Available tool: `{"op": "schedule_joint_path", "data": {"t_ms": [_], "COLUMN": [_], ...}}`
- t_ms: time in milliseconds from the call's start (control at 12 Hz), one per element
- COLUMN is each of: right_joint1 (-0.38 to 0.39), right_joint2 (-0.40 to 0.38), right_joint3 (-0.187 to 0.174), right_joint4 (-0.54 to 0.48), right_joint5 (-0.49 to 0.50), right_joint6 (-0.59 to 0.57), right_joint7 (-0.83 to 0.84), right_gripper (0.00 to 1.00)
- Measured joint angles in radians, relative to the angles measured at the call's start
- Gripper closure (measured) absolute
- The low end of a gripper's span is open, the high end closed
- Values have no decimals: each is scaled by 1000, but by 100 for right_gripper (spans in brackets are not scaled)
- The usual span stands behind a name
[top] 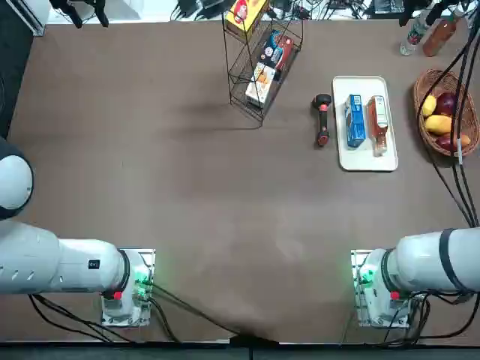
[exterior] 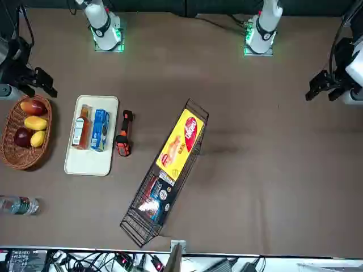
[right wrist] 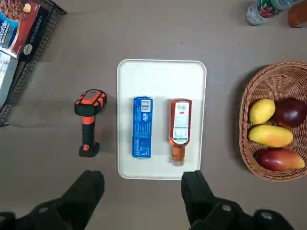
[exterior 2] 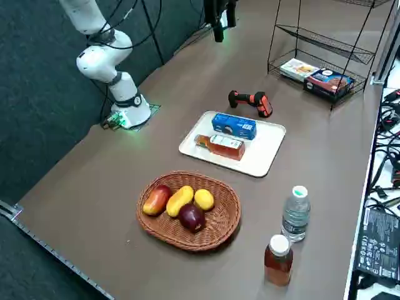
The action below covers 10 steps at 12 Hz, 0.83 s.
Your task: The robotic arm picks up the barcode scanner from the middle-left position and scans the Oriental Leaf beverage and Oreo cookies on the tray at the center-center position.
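On brown tabletop, white tray (right wrist: pixel 128 165) with blue Oreo pack (right wrist: pixel 142 127) and tea bottle (right wrist: pixel 180 125) lying side by side. Black-and-red scanner (right wrist: pixel 89 122) just beside tray, on table too. Fruit basket (exterior 2: pixel 189 242) on tray's other side, wire rack (exterior: pixel 136 225) beyond scanner. Dark wall (exterior 2: pixel 37 112) behind arm bases, cable clutter (exterior 2: pixel 389 140) along far edge. Right gripper (right wrist: pixel 139 200) over table, fingers wide apart, holding zilch.

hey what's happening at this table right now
Nothing is being handled at this moment. The right gripper hovers over the table, fingers open and empty. The barcode scanner lies on the table just beside the white tray, which holds the blue Oreo pack and the Oriental Leaf bottle, lying side by side. A wicker basket of fruit sits on the tray's other side.
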Motion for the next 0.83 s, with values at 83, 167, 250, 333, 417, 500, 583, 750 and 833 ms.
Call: {"op": "schedule_joint_path", "data": {"t_ms": [83,167,250,333,417,500,583,750,833], "right_joint1": [0,0,0,1,4,12,26,67,91], "right_joint2": [0,0,0,0,1,5,16,47,63], "right_joint3": [0,1,2,3,5,7,10,13,15], "right_joint4": [0,0,1,2,3,2,0,-26,-54], "right_joint5": [0,0,0,0,0,1,1,1,1], "right_joint6": [0,1,2,2,2,1,0,21,61], "right_joint7": [0,0,0,0,0,0,5,34,58], "right_gripper": [0,0,0,0,0,0,0,0,0]}}
